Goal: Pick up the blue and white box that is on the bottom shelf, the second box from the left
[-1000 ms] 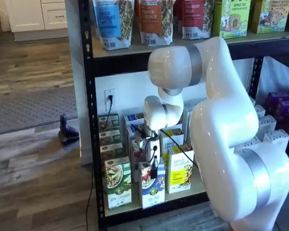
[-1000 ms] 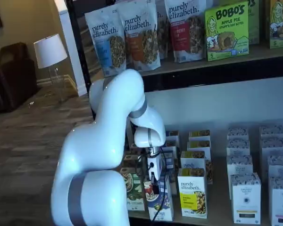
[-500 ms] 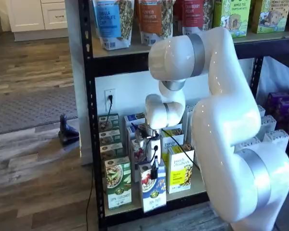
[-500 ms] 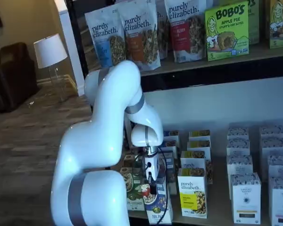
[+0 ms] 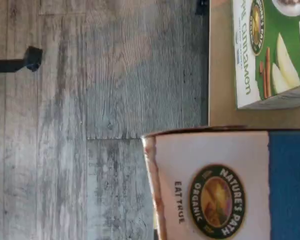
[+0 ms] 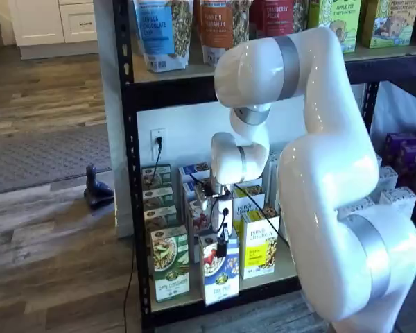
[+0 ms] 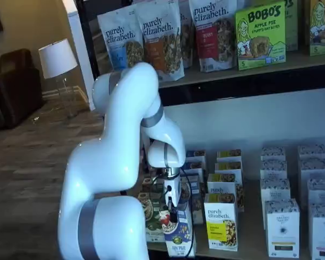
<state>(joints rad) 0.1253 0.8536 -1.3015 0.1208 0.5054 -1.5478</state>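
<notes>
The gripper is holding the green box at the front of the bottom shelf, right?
Not the green box. The gripper is shut on the blue and white box beside it, at the front of the bottom shelf, as a shelf view shows.

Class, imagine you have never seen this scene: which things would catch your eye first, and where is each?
The big glossy white robot arm fills the foreground in both shelf views, in front of the black metal rack. Its gripper is shut on the top of the blue and white box, which is at the front edge of the pale beige bottom shelf, between a green-and-white carton and a yellow carton.
</notes>
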